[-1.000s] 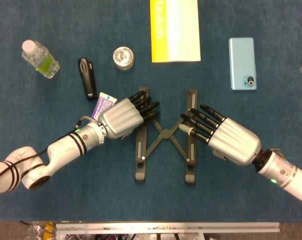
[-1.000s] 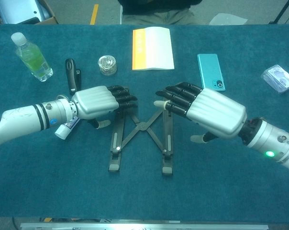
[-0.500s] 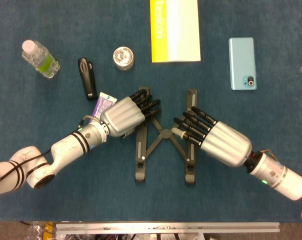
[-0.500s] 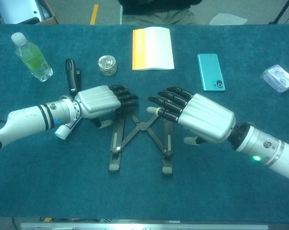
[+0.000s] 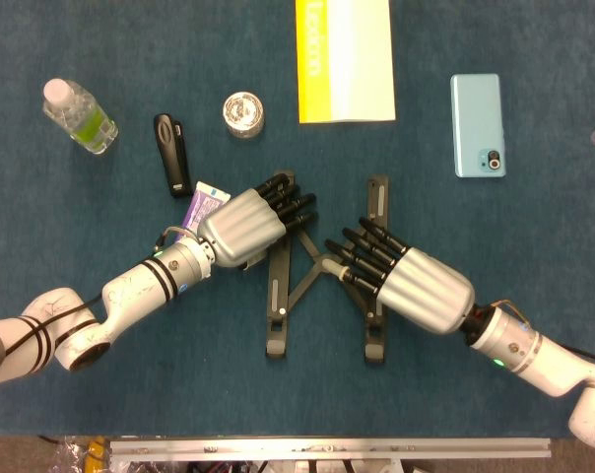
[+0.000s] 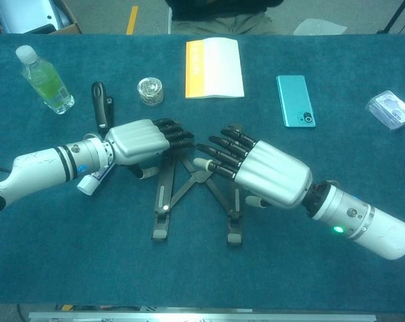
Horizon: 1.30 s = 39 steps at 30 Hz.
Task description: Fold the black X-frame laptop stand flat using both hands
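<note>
Left robot hand (image 5: pixel 246 229), silver ribbed shell w/ black fingers, lies palm-down over upper end of left rail of the black X-frame metal laptop stand (image 5: pixel 322 268); fingers stretched along/over the bar, no clear wrap round it, so cannot tell if gripping or only pressing. Likely placed there to pin that side while the other side gets pushed in. Right robot hand (image 5: pixel 401 278), same build, sits over right rail & crossing struts, fingertips reaching toward the centre pivot; fingers apart, nothing held, i.e. open, resting on or just above the frame (contact not clear in chest view either). Angled inward, prob. to sweep right rail toward left one.

Stand lies mid-desk, splayed: two long slotted rails well apart, thin struts crossing between, small feet at near ends. Not yet flat-folded. Rigid, matte, hinged; should slide on the nap rather than snag, so needs bracing.

Blue carpet-like desk cover (image 5: pixel 130 394) fuzzy, soft. Round about: clear plastic bottle w/ green liquid (image 5: pixel 79 115), glossy black oblong clip-like gadget (image 5: pixel 172 153), small shiny round tin (image 5: pixel 244 113), yellow-white booklet (image 5: pixel 344 59), light-blue smartphone (image 5: pixel 477 124), purple-white tube (image 5: pixel 203 204) just beside left wrist.
</note>
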Tool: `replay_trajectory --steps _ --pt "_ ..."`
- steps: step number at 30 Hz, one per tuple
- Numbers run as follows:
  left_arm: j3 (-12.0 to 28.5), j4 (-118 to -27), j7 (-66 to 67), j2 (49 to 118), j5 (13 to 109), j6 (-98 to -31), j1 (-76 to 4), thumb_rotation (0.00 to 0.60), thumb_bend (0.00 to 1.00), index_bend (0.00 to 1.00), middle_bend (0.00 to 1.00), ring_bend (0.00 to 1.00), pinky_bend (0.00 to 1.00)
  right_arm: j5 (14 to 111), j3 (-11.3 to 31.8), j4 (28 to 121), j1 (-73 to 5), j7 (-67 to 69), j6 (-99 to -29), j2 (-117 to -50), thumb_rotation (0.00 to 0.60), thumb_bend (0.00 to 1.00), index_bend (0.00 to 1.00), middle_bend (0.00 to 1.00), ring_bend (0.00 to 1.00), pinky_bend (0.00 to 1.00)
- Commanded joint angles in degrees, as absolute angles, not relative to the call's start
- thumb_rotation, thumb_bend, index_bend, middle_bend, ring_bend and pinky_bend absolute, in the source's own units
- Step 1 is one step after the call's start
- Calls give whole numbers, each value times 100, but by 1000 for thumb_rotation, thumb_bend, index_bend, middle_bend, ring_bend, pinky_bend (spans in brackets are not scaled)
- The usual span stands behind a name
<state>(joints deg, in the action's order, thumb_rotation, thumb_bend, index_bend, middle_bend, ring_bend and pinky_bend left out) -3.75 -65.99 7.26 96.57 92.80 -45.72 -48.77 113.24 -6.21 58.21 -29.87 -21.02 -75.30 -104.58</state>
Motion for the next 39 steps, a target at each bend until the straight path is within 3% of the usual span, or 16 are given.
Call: replay_trajectory --steps 1,39 --pt "-371 -6594 707 9670 9262 -4569 -4879 600 423 0 0 0 0 11306 -625 5753 -2988 -2108 -7571 -10532 567 0 0 0 0 97" --pt "-219 -7000 599 9873 8973 -4584 -4923 600 422 0 0 0 0 11020 -573 5540 -3073 -2247 -7657 -10968 567 0 0 0 0 97"
